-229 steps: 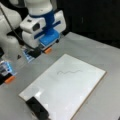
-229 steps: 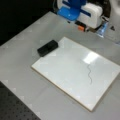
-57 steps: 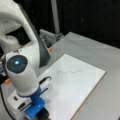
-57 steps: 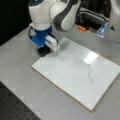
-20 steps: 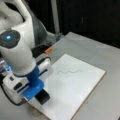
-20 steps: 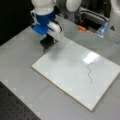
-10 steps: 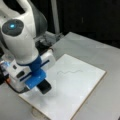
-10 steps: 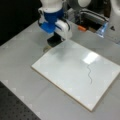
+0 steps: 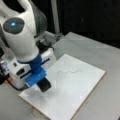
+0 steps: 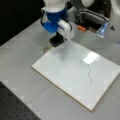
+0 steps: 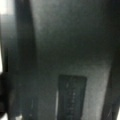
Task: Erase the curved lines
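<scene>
The pincer (image 9: 43, 83) holds the black eraser block (image 9: 44, 85) and hangs over the white board (image 9: 82, 95), at the board corner towards a front view's left. In a front view the pincer (image 10: 58, 40) with the eraser (image 10: 56, 41) stands at the board (image 10: 65, 72) corner nearest the bench's far edge. The fingers are closed on the block. The block does not touch the board. The curve lines (image 9: 69, 72) lie near the middle of the board, well apart from the eraser, and are not yet wiped; in a front view they (image 10: 89, 73) run near the board's right edge. The grey bench (image 9: 100, 50) carries the board. The wrist view shows only dark blur.
</scene>
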You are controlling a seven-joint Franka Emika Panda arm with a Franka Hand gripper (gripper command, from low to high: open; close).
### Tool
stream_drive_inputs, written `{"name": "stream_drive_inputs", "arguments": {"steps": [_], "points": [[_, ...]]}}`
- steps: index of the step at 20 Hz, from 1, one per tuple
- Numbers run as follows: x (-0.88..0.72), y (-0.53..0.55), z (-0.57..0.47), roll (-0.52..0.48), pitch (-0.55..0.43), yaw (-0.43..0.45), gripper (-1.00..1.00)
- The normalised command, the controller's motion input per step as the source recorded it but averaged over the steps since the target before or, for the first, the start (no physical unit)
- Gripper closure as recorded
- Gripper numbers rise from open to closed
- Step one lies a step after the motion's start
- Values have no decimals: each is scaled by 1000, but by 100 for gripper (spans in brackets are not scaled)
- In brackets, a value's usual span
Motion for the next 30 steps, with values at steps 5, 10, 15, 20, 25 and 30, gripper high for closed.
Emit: {"name": "stream_drive_inputs", "arguments": {"steps": [5, 10, 15, 20, 25, 30], "points": [[-247, 153, -11, -71, -64, -415, 100], [-310, 218, -30, -97, -89, -205, 100], [-268, 332, -85, -127, -98, -108, 100], [-167, 460, -144, -121, -128, -121, 100], [-142, 383, -180, -82, -171, -118, 100], [-157, 228, -189, 4, -216, -125, 100]]}}
